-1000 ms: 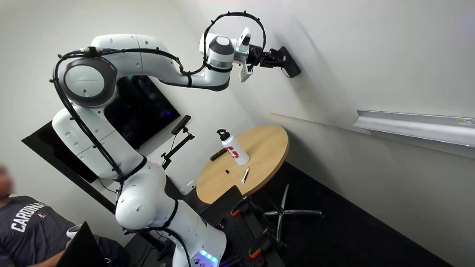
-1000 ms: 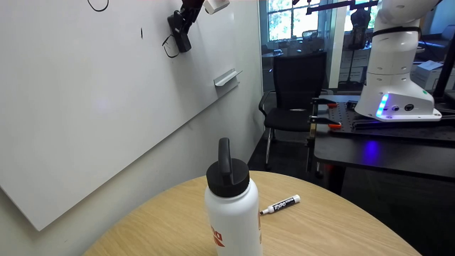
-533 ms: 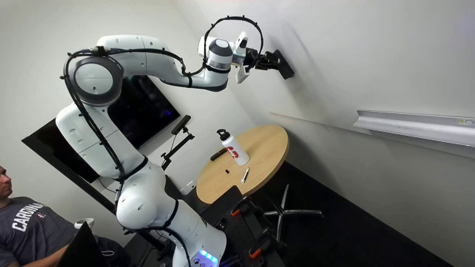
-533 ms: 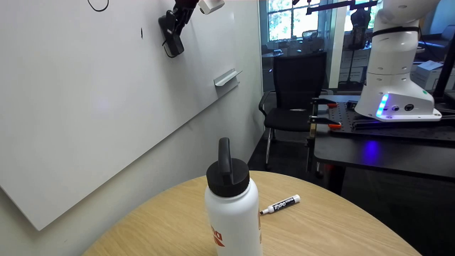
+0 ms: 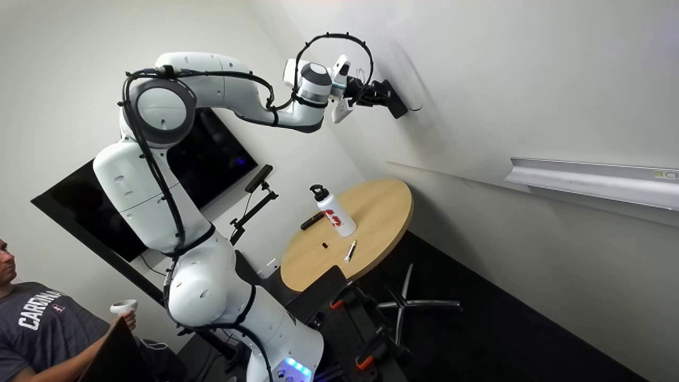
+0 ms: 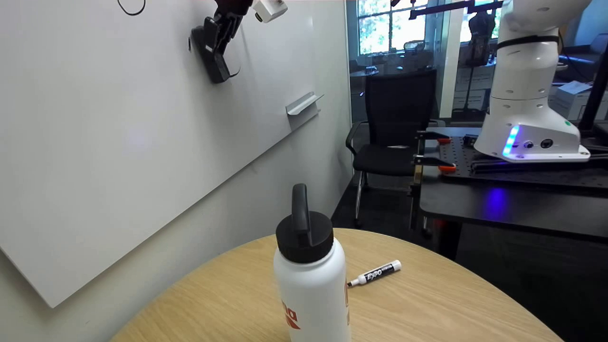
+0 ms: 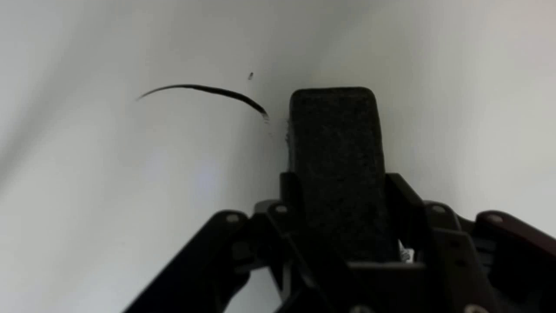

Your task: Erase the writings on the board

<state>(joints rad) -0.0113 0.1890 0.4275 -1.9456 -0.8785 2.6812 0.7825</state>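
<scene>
Black, block-shaped eraser (image 7: 336, 130) sits clenched in your claw (image 7: 341, 187), fingers (image 7: 289, 187) along both long sides. You have it right up by the white board (image 6: 118, 166); whether it touches, you cannot tell from these views. Writings (image 7: 200, 87) on the board: in the wrist view you see a dark curved stroke (image 7: 230, 93) left of the eraser, its near end broken up, and a tiny mark (image 7: 250, 75) above that end. In an exterior view, a short dash (image 6: 189, 44) stands just beside the eraser's upper end; an arc (image 6: 133, 14), well apart from your claw, runs off the top. Narrow ledge (image 5: 599, 180) along the board's lower edge. Upright white bottle (image 6: 311, 285) and marker (image 6: 375, 273) rest on the round tabletop (image 6: 427, 304).
</scene>
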